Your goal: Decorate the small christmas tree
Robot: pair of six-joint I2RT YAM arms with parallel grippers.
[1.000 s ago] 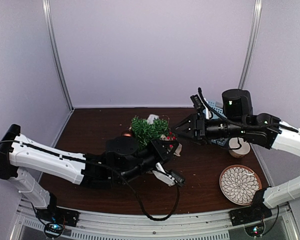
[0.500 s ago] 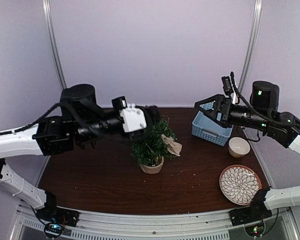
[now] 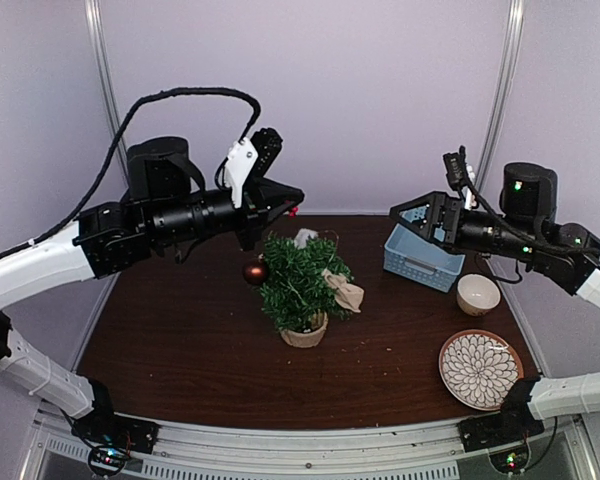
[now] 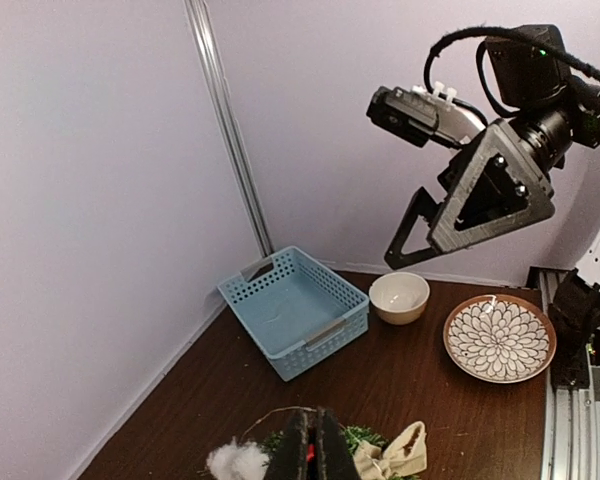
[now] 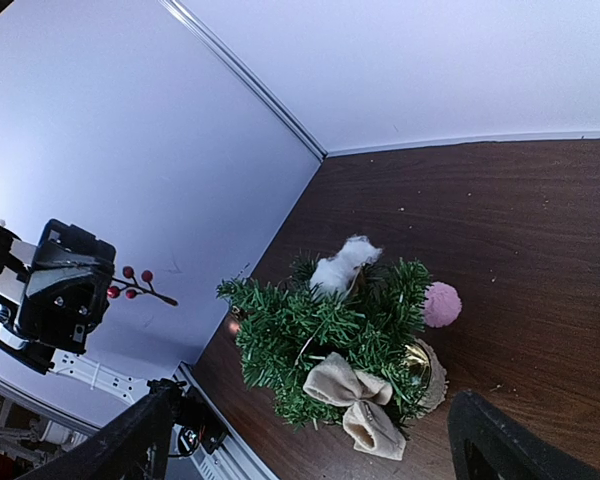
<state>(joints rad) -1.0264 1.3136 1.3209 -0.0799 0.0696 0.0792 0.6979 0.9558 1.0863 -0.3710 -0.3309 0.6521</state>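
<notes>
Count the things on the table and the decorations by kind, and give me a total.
Small christmas tree: 1
Blue basket: 1
Bowl: 1
Patterned plate: 1
Pompoms: 2, white pompom and pink pompom
Baubles: 2, reddish-brown bauble and gold bauble
Burlap bow: 1
Red berry sprig, in the left gripper: 1
Total: 10

The left end effector (image 3: 292, 198) rose from beside the small christmas tree (image 3: 298, 283) to above it, while the right end effector (image 3: 400, 215) retreated, opening.
</notes>
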